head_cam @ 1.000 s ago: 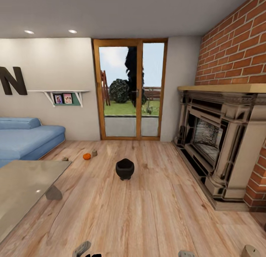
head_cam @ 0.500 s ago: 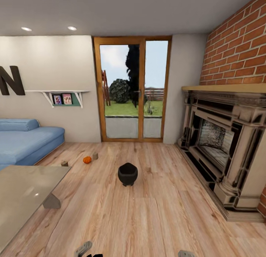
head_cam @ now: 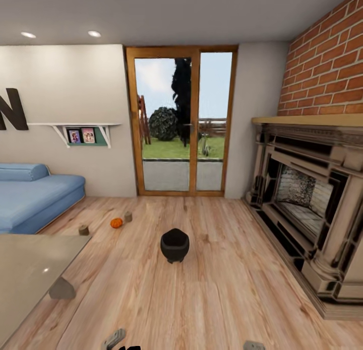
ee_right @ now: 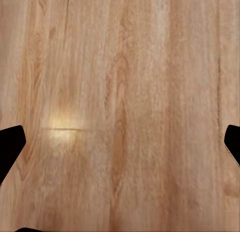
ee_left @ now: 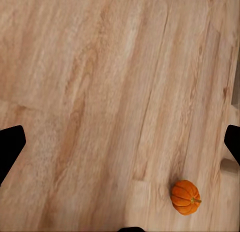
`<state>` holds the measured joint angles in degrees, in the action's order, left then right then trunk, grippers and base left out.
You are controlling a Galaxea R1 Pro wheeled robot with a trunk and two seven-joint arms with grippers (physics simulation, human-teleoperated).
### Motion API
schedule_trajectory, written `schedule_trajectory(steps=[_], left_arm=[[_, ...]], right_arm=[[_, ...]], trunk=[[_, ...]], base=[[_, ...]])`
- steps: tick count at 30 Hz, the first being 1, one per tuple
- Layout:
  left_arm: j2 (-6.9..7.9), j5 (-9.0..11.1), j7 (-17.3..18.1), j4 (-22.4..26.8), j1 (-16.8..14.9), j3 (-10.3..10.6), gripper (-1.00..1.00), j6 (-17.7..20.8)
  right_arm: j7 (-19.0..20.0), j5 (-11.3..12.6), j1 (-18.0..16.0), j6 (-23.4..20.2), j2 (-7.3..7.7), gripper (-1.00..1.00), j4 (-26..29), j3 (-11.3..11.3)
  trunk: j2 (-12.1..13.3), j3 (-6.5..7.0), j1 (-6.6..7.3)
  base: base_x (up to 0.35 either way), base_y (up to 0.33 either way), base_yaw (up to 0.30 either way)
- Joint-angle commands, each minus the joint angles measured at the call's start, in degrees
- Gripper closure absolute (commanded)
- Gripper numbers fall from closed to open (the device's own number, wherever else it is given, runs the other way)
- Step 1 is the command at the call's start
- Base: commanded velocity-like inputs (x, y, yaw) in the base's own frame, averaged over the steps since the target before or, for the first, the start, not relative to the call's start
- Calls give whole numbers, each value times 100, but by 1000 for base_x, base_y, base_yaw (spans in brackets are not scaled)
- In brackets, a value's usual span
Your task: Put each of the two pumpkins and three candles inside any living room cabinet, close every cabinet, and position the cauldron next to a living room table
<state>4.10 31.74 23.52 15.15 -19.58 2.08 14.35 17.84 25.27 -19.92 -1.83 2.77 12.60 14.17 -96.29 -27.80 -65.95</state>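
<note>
Approach step: both grippers wide apart, empty over bare floor; cauldron (head_cam: 174, 245) mid-floor, pumpkin (head_cam: 116, 222) between two candles (head_cam: 83, 230) beyond surface (head_cam: 30, 269), same pumpkin (ee_left: 185, 197) in left wrist view; next: lower, grasp.

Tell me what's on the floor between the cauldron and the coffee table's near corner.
In the head view, nothing: bare wood floor separates the cauldron from the table. The pumpkin and two candles lie farther back.

Cauldron (head_cam: 175, 245) mid-floor, pumpkin (head_cam: 116, 222) behind-left, table (head_cam: 30, 269) left.
</note>
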Motion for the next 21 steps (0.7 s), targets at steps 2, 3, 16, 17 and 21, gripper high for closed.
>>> schedule_trajectory(steps=[2, 3, 16, 17, 21], left_arm=[[3, 56, 3, 6, -2, 21, -100, 41], [3, 56, 3, 6, -2, 21, -100, 41], [-1, 55, -1, 6, -2, 21, -100, 41], [-3, 54, -3, 6, -2, 21, -100, 41], [-5, 58, -157, 6, -2, 21, -100, 41]], right_arm=[[9, 57, -3, -19, 4, -100, 5, 33], [9, 57, -3, -19, 4, -100, 5, 33], [9, 57, -3, 169, 4, -100, -29, 33], [9, 57, -3, 177, 1, -100, -60, 33], [9, 57, -3, 215, -4, -100, -146, 32]], trunk=[[-3, -7, -3], [-3, -7, -3], [-3, -7, -3], [-3, -7, -3], [-3, -7, -3]], base=[[328, 0, 0], [329, 0, 0], [331, 0, 0], [331, 0, 0], [332, 0, 0]])
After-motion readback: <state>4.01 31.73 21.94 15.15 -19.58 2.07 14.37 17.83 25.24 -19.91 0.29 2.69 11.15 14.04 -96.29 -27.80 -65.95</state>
